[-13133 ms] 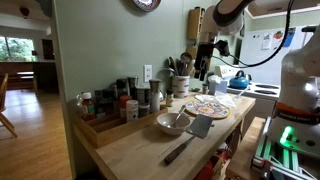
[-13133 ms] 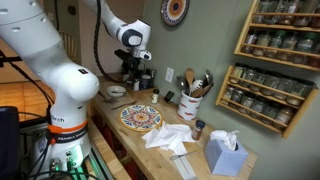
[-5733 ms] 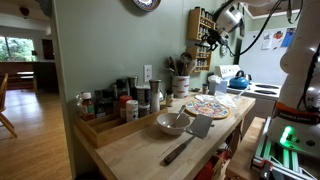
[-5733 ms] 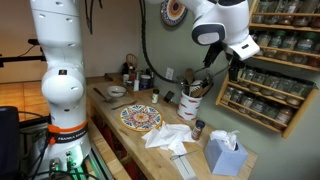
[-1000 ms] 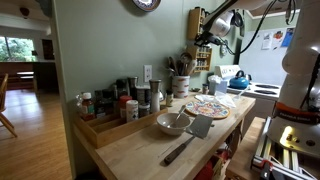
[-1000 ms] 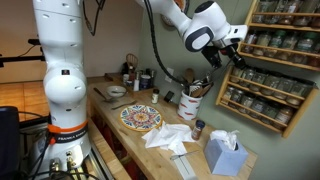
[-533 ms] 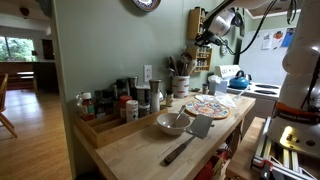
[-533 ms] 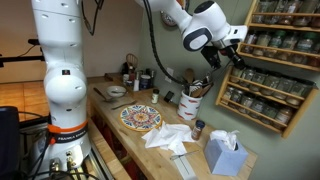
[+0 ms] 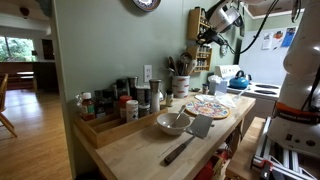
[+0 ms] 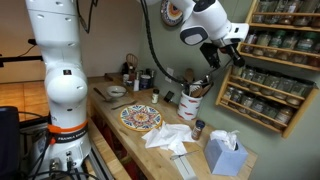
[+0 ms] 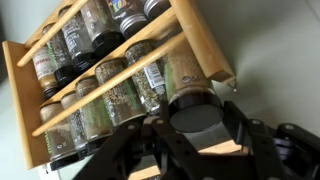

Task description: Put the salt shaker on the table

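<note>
Salt shaker (image 11: pixel 197 112), dark cap up, is clamped tight between the gripper's (image 11: pixel 197 130) fingers at the end of the lower wall spice rack's (image 11: pixel 205 45) upper rail, well above the table (image 9: pixel 130 150), and the jar labels are too blurred to read.

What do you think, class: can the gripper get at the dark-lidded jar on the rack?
Likely yes: the gripper is at the rack, its jaws closed around the dark-lidded jar at the shelf's end.

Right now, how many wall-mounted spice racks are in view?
2. Upper rack at the top edge in an exterior view; lower rack just beneath it, above the tissue box. More may be out of frame.
</note>
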